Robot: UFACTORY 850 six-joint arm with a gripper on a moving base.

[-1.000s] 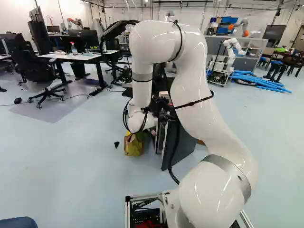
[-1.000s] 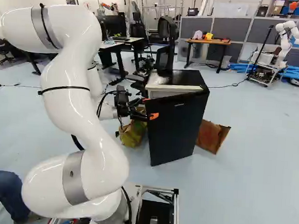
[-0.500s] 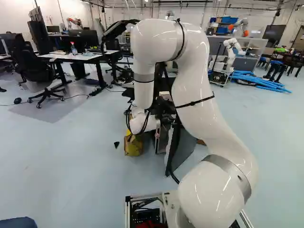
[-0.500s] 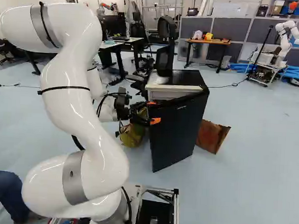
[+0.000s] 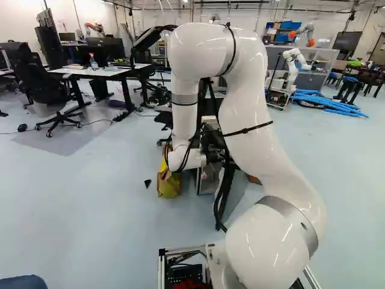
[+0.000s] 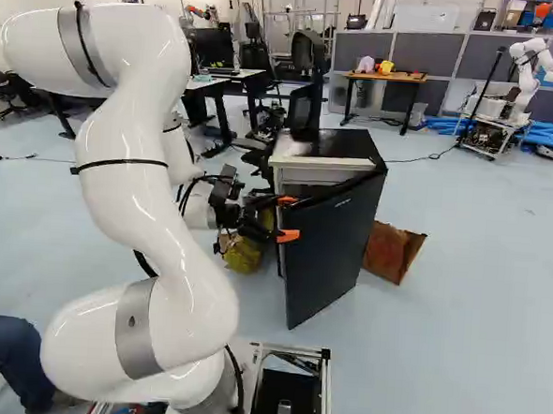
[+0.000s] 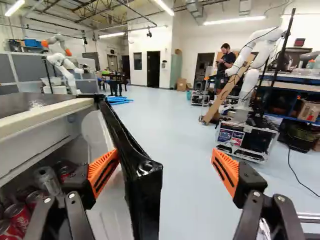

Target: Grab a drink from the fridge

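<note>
In the right base view, the gripper is at the free edge of the black fridge's door, which stands ajar. Seen from the wrist, the gripper is open, its orange pads wide apart. The door's edge lies between them, close to the finger on the fridge's inner side; a wide gap separates it from the other finger. Inside the fridge, beyond that inner finger, are several red cans and a silver can. The arm mostly hides the fridge in the left base view.
A yellow-green bag stands on the floor beside the fridge. A brown paper bag is on its other side. Office chairs and a desk stand farther off. Another robot is at the back.
The fridge door has swung wider open. The gripper has shifted and turned along with the door's edge, its fingers now showing farther apart in the right base view. The base has not moved.
</note>
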